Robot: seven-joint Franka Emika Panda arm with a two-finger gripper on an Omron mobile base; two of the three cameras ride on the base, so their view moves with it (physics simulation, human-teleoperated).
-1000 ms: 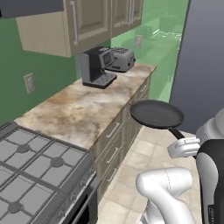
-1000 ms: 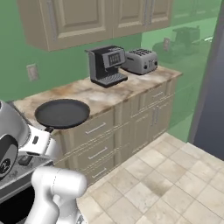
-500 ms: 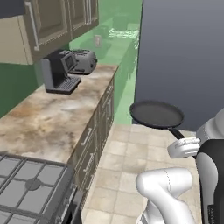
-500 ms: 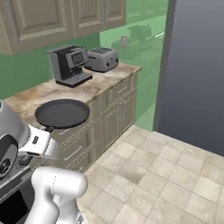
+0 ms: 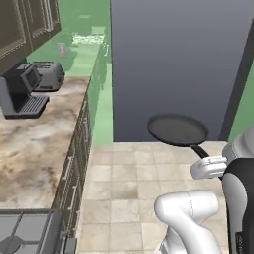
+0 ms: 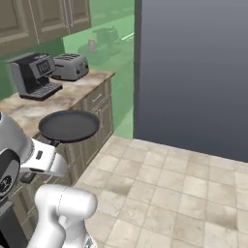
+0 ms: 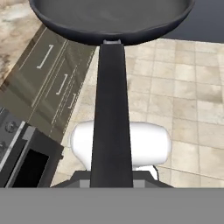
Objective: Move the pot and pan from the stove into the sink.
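Hand view has the pan (image 7: 111, 17) right across the top of the frame, its long dark handle running straight down the middle to the bottom edge where the gripper (image 7: 111, 180) has it clenched tight. So the pan is off the stove and up in the air, carried level over the tile floor.

In the left base view the pan (image 5: 177, 130) sits right of centre, held out ahead of the white arm, with a big dark grey wall behind it. One corner of the stove (image 5: 25, 233) peeks in at the lower left, well apart from the pan. The marble counter (image 5: 34, 144) runs up the left side with a coffee machine (image 5: 22, 92) and a toaster (image 5: 48, 75) at the far end. Right base view has the same pan (image 6: 69, 126) at left centre, hanging just off the counter edge.

Progress guess: roughly a quarter in. Pan is picked up but not delivered. The robot has to get the pan into the basin, let go, then do the whole thing again for the pot.
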